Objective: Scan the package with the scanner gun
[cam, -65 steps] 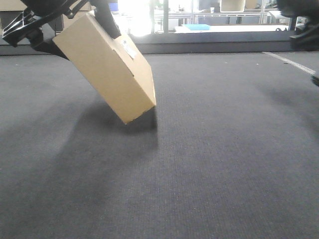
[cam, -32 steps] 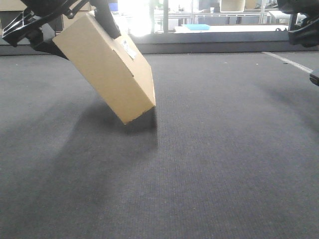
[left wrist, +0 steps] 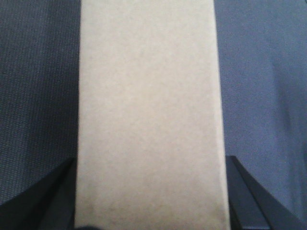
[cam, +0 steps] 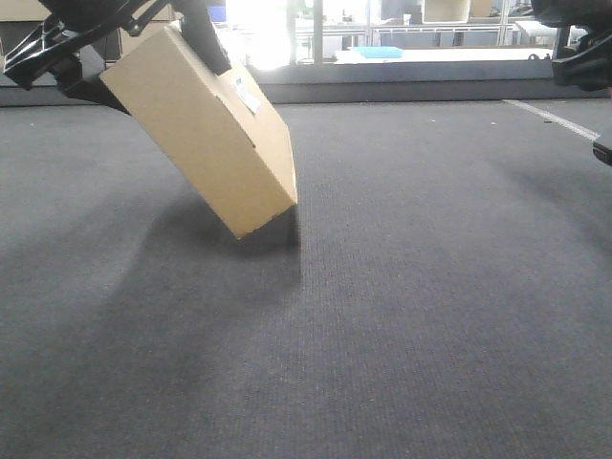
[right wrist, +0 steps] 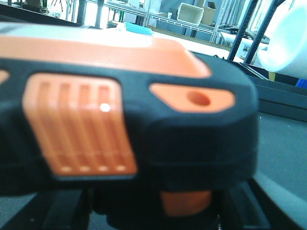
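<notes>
The package (cam: 206,134), a plain tan box with a small white label (cam: 247,96), hangs tilted at the upper left of the front view. Its lower corner is at the carpet; I cannot tell whether it touches. My left gripper (cam: 153,72) is shut on its upper end. In the left wrist view the package (left wrist: 148,110) fills the middle between the black fingers (left wrist: 48,196) of my left gripper (left wrist: 148,211). The black-and-orange scanner gun (right wrist: 129,120) fills the right wrist view, with my right gripper (right wrist: 153,215) shut on it. The right arm (cam: 579,53) shows only as dark shapes at the right edge.
Dark grey carpet (cam: 382,316) covers the floor, with a white line (cam: 559,120) at the far right. A low ledge (cam: 411,91) and glass wall run along the back. Behind the glass stand tables with a blue item (cam: 380,52).
The dark shape of the right arm at the right edge is about where it was. The package and left gripper have barely moved.
</notes>
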`<state>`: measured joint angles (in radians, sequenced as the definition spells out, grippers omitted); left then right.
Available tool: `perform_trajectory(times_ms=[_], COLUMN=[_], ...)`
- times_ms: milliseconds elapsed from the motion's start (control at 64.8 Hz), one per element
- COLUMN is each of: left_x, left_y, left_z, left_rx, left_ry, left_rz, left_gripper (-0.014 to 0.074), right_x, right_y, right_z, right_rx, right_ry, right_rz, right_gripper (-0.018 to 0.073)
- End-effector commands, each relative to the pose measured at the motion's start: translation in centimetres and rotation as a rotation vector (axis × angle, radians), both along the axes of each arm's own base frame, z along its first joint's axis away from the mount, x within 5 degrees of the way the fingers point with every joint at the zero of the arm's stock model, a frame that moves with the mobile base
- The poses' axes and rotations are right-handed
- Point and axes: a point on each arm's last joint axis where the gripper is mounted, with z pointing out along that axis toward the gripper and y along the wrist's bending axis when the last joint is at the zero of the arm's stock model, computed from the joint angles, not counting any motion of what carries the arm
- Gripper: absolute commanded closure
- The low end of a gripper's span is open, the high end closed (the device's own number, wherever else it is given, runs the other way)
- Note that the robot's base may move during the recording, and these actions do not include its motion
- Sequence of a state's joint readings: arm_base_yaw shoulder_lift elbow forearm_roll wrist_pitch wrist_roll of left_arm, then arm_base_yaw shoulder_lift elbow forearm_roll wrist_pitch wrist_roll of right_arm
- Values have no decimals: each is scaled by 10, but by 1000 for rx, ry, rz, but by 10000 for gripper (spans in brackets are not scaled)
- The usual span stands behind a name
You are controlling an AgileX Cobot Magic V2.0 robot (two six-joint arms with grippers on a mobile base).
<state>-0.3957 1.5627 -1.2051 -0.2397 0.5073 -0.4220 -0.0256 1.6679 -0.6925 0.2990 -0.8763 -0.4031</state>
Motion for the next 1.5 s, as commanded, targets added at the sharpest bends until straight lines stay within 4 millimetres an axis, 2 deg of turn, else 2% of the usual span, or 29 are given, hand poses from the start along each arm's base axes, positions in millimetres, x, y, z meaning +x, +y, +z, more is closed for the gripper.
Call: perform_trajectory(times_ms=[0,185,478,648,1296,1481], left_x=[0,0,0,0,0,0], left_y=[-2,-2,-1,-1,-1,-1], left_z=[5,5,5,5,5,5], left_rx=[-10,-10,-6,-6,-4,-4], left_ry=[-36,-36,-38,-38,-38,-38], left_rz=[-2,-2,-3,-3,-3,-3], left_gripper=[613,613,613,613,613,613], right_x=[1,-5,-43,-54,-57,-54], right_y=[-2,-2,1,5,8,9], right_z=[15,13,-6,-20,-24,-34], right_rx=[-7,124,306,470,469,469], right_ry=[-92,-161,-275,-245,-220,-184], right_rz=[-14,-19,27,61,94,88], right_gripper=[431,431,431,431,431,431])
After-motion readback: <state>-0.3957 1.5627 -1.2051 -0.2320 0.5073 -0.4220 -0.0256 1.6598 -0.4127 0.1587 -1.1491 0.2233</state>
